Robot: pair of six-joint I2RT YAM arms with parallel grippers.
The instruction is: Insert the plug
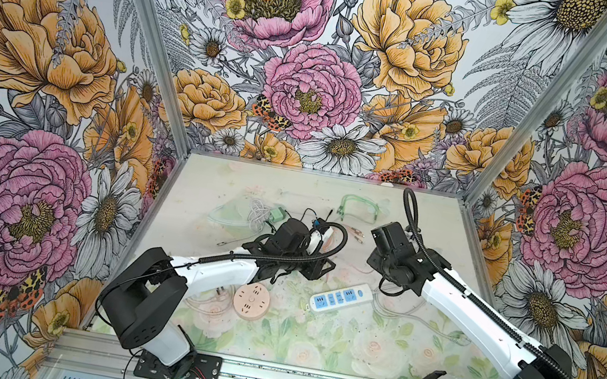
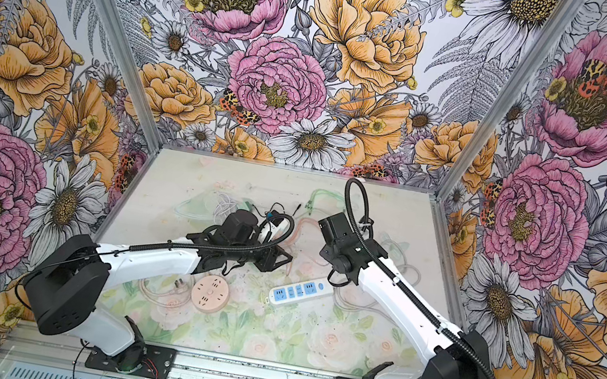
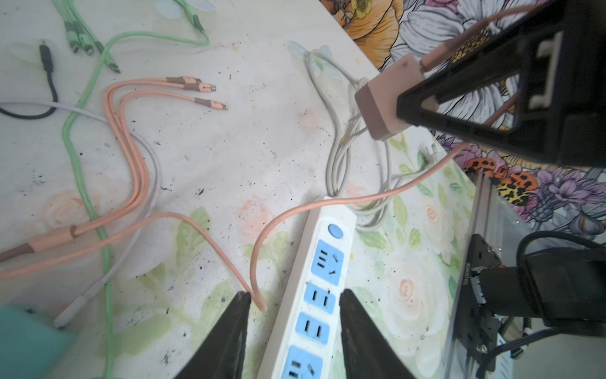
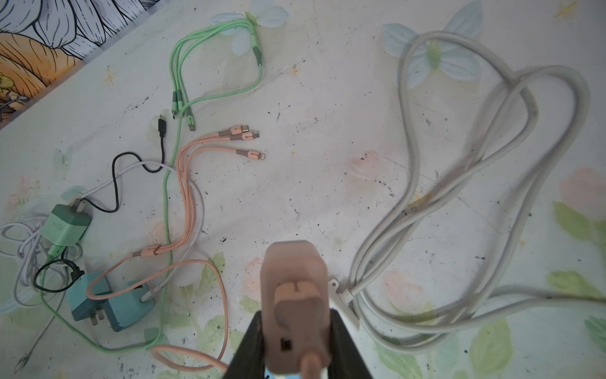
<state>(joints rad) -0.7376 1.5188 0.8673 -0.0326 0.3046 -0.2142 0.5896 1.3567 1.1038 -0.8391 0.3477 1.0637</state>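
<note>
A white power strip (image 1: 342, 296) (image 2: 299, 292) (image 3: 323, 262) with blue sockets lies mid-table in both top views. My left gripper (image 3: 295, 295) is open, one finger on each side of the strip near its two-slot sockets, with nothing held. My right gripper (image 4: 295, 315) is shut on a brownish-pink plug (image 4: 295, 279) (image 3: 383, 98), and a pink cable (image 3: 262, 256) trails from it. The plug hangs above the table just beyond the strip's switch end, over the strip's coiled cord. Its prongs are hidden.
A round pink socket (image 1: 252, 300) lies front left. A green charger (image 4: 65, 226), teal chargers (image 4: 111, 305), green cable ends (image 4: 183, 111), pink cable ends (image 4: 246, 134) and a black cable (image 4: 114, 183) are scattered at the back. The strip's grey cord (image 4: 492, 164) coils on the right.
</note>
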